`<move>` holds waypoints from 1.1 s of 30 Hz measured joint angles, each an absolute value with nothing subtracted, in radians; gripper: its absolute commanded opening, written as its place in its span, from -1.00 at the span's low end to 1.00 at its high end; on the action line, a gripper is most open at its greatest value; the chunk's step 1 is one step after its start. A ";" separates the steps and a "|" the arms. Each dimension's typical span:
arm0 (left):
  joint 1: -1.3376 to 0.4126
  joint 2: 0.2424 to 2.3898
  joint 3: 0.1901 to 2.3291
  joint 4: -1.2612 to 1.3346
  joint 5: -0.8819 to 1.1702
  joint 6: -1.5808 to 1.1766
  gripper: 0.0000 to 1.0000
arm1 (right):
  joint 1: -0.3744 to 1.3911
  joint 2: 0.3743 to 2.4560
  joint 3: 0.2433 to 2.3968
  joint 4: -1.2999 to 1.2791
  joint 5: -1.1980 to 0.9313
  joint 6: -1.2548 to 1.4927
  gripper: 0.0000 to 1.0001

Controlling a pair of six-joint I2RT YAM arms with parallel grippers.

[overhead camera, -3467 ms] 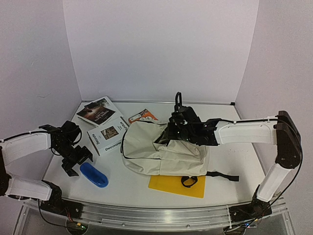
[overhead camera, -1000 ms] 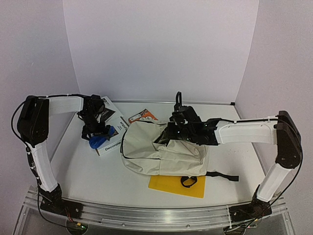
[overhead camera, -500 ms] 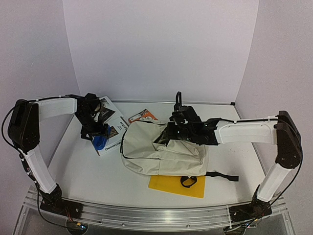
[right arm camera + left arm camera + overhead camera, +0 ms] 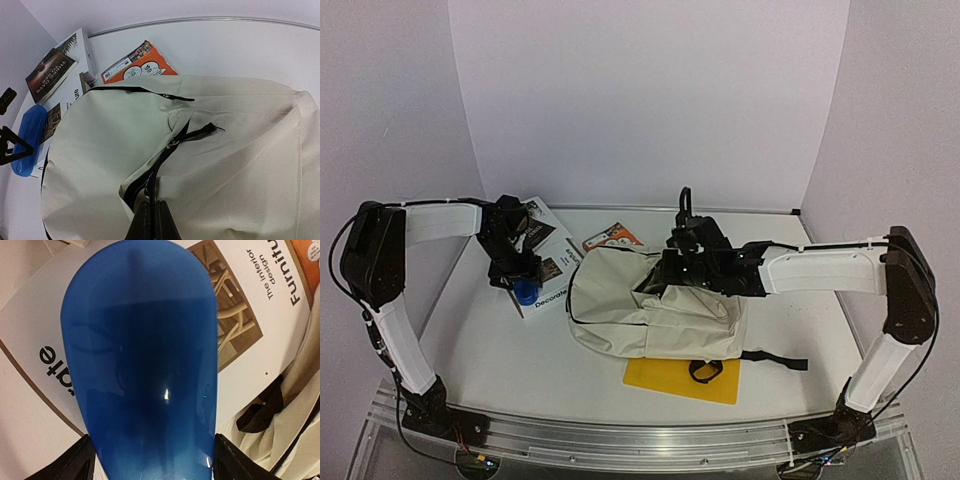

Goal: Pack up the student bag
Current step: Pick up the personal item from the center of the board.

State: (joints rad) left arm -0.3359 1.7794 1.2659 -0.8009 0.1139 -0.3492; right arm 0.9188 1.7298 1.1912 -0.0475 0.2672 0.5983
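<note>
**Blue case airborne, heading for the bag**

Big change on the left. The blue case (image 4: 526, 293) that lay on the near-left table (image 4: 500, 350) moments ago is up off it now, and the left pincer (image 4: 524, 284) pinches it by its sides. It hangs over the Decorate book (image 4: 552, 285), just beside the student bag (image 4: 640, 310). That looks like the carry half done, with the drop into the bag to come.

The student bag lies flat mid-table, its top toward the left. The right pincer (image 4: 150, 222) is pressed together on the black zipper edge and keeps the mouth lifted — just as it was seconds back.

Around it the table is white, with a dark book (image 4: 525, 225) and an orange booklet (image 4: 612, 238) at the back. A yellow sheet (image 4: 670, 380) peeks from under the bag's near edge. Plain pale walls close in three sides.
</note>
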 measured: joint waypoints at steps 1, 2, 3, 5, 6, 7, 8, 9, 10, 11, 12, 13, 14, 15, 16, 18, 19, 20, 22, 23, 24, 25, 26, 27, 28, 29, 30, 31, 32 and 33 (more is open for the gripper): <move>-0.336 1.782 1.265 -0.800 0.113 -0.350 0.53 | 0.919 1.730 1.191 -0.047 0.267 0.599 -1.00; -0.336 1.789 1.262 -0.798 0.113 -0.354 0.52 | 0.919 1.730 1.191 -0.048 0.267 0.598 -1.00; -0.336 1.794 1.260 -0.796 0.113 -0.358 0.50 | 0.919 1.730 1.191 -0.048 0.267 0.599 -1.00; -0.338 1.800 1.258 -0.788 0.110 -0.365 0.46 | 0.919 1.730 1.191 -0.048 0.268 0.599 -1.00; -0.338 1.799 1.257 -0.785 0.110 -0.367 0.45 | 0.919 1.730 1.191 -0.048 0.267 0.599 -1.00; -0.338 1.800 1.257 -0.783 0.109 -0.368 0.40 | 0.919 1.730 1.191 -0.048 0.267 0.599 -1.00; -0.338 1.800 1.256 -0.782 0.107 -0.368 0.38 | 0.919 1.730 1.191 -0.048 0.267 0.599 -1.00; -0.338 1.800 1.256 -0.782 0.107 -0.369 0.35 | 0.919 1.730 1.191 -0.048 0.267 0.599 -1.00; -0.338 1.800 1.256 -0.781 0.104 -0.369 0.30 | 0.919 1.730 1.191 -0.048 0.268 0.599 -1.00; -0.339 1.800 1.256 -0.780 0.102 -0.371 0.27 | 0.919 1.730 1.191 -0.048 0.267 0.599 -1.00; -0.340 1.800 1.255 -0.779 0.102 -0.373 0.23 | 0.919 1.730 1.191 -0.048 0.268 0.599 -1.00; -0.342 1.800 1.254 -0.777 0.100 -0.372 0.21 | 0.919 1.730 1.191 -0.049 0.267 0.599 -1.00; -0.343 1.800 1.254 -0.776 0.099 -0.374 0.19 | 0.919 1.730 1.191 -0.049 0.267 0.599 -1.00; -0.345 1.800 1.253 -0.775 0.097 -0.373 0.16 | 0.919 1.730 1.191 -0.049 0.267 0.599 -1.00; -0.347 1.800 1.251 -0.773 0.094 -0.372 0.12 | 0.919 1.730 1.191 -0.049 0.267 0.599 -1.00; -0.353 1.800 1.246 -0.765 0.082 -0.370 0.08 | 0.919 1.730 1.191 -0.049 0.267 0.599 -1.00; -0.353 1.800 1.246 -0.764 0.082 -0.370 0.05 | 0.919 1.730 1.191 -0.049 0.267 0.599 -1.00; -0.356 1.796 1.240 -0.754 0.078 -0.369 0.04 | 0.919 1.730 1.191 -0.049 0.267 0.599 -1.00; -0.360 1.784 1.226 -0.740 0.075 -0.368 0.02 | 0.919 1.730 1.191 -0.049 0.267 0.599 -1.00; -0.362 1.777 1.219 -0.734 0.075 -0.367 0.00 | 0.919 1.730 1.191 -0.049 0.267 0.599 -1.00; -0.368 1.761 1.200 -0.727 0.075 -0.367 0.00 | 0.919 1.730 1.191 -0.050 0.266 0.599 -1.00; -0.373 1.748 1.187 -0.726 0.076 -0.366 -0.01 | 0.919 1.730 1.192 -0.050 0.266 0.598 -1.00; -0.380 1.733 1.175 -0.727 0.076 -0.366 -0.01 | 0.919 1.730 1.192 -0.050 0.265 0.599 -1.00; -0.386 1.721 1.168 -0.728 0.077 -0.366 -0.02 | 0.919 1.730 1.193 -0.052 0.264 0.599 -1.00; -0.396 1.705 1.162 -0.732 0.078 -0.366 -0.02 | 0.919 1.730 1.196 -0.056 0.263 0.598 -1.00; -0.403 1.692 1.162 -0.736 0.079 -0.366 -0.02 | 0.919 1.730 1.199 -0.059 0.262 0.599 -1.00; -0.423 1.660 1.162 -0.735 0.080 -0.367 -0.03 | 0.918 1.730 1.203 -0.062 0.258 0.599 -1.00; -0.437 1.640 1.163 -0.735 0.084 -0.368 -0.03 | 0.918 1.730 1.205 -0.063 0.254 0.599 -1.00; -0.444 1.629 1.164 -0.735 0.084 -0.368 -0.03 | 0.918 1.730 1.206 -0.064 0.252 0.599 -1.00; -0.481 1.594 1.175 -0.741 0.096 -0.373 -0.03 | 0.918 1.730 1.207 -0.065 0.244 0.599 -1.00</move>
